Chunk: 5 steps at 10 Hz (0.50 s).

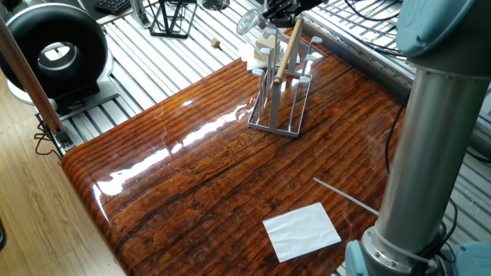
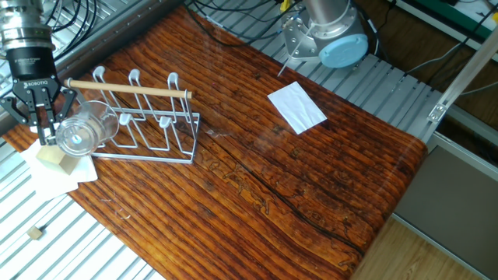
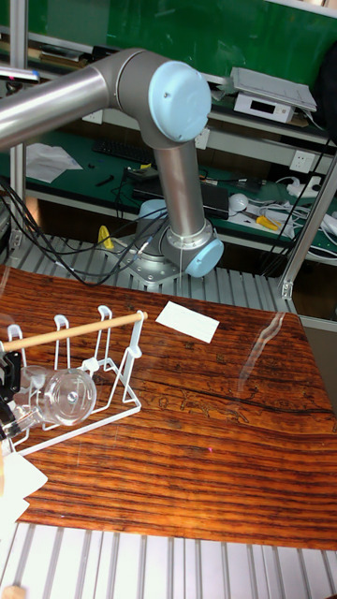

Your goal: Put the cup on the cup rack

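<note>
The cup (image 2: 80,131), a clear glass tumbler, hangs tipped on its side in the air at the left end of the cup rack (image 2: 152,134). My gripper (image 2: 43,127) is shut on it from the left. In one fixed view the cup (image 1: 248,21) sits just beyond the rack (image 1: 281,98), with the gripper (image 1: 271,12) behind it. The tall fixed view shows the cup (image 3: 65,398) level with the rack's (image 3: 89,370) lower pegs, and the gripper (image 3: 8,401) is cut off by the left edge. The wooden rod handle (image 2: 128,89) runs along the rack's top.
A wooden block (image 2: 52,158) lies on a white pad (image 2: 58,176) under the cup. A white paper (image 2: 296,107) and a thin rod (image 1: 346,196) lie near the arm's base (image 2: 327,35). A black wire stand (image 1: 170,17) is off the table.
</note>
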Motion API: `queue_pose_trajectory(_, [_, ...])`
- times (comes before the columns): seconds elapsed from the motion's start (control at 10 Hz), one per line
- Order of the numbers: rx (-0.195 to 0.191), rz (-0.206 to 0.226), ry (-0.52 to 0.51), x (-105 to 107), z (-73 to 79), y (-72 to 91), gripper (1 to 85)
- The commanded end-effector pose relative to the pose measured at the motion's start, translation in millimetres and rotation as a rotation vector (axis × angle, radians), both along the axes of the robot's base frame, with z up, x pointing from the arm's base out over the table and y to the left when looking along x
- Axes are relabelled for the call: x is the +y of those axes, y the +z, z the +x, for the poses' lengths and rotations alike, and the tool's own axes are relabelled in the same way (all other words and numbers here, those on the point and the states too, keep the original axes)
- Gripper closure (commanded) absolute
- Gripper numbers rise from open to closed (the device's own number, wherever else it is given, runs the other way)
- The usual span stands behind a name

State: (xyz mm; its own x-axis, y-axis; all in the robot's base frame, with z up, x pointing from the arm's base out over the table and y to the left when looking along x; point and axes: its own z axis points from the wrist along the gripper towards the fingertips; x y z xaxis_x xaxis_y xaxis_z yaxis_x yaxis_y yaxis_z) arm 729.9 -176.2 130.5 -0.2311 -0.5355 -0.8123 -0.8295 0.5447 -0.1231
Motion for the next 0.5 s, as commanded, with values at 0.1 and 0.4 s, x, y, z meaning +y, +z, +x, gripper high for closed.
queue_pose_trajectory(0.1, [-0.006, 0.012, 0.030, 4.0, 0.8, 3.8, 84.7])
queue_pose_trajectory(0.4, [-0.014, 0.029, 0.050, 8.0, 1.2, 3.6, 84.7])
